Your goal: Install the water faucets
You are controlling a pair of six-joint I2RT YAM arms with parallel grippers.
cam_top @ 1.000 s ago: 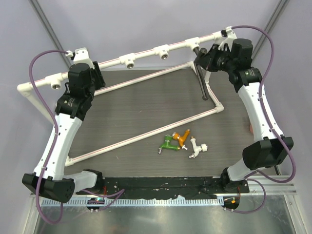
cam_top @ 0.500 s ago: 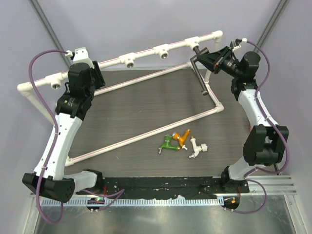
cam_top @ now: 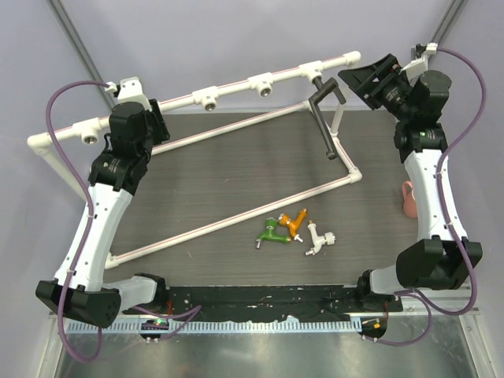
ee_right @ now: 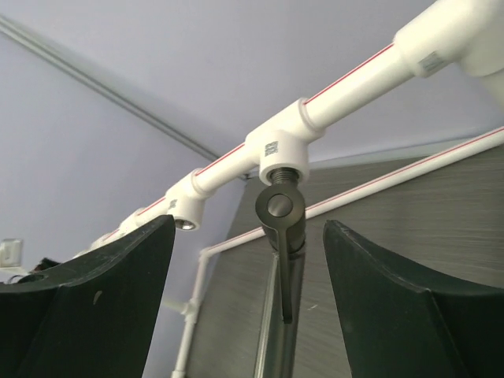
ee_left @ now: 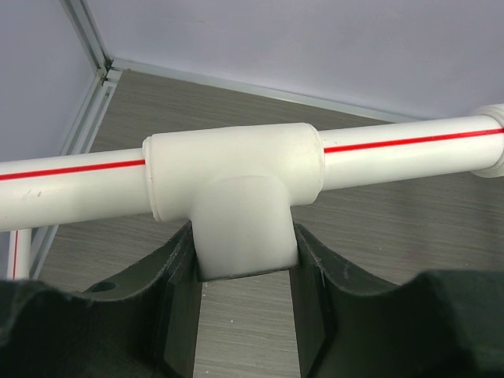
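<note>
The black faucet hangs from a tee socket on the white pipe frame's top rail, its long tube pointing down over the table. In the right wrist view its round head sits threaded under that tee. My right gripper stands open, drawn back to the faucet's right and not touching it. The green, orange and white faucets lie together on the table at front centre. My left gripper is shut on the stem of another tee at the rail's left end.
The pipe frame's top rail carries more tee sockets with nothing in them, and its lower pipes run diagonally across the dark table. A pink object lies at the table's right edge beside my right arm.
My right gripper has opened, let go of the black faucet and pulled back up and to the right. The faucet stays in its tee. The left arm has not moved.
</note>
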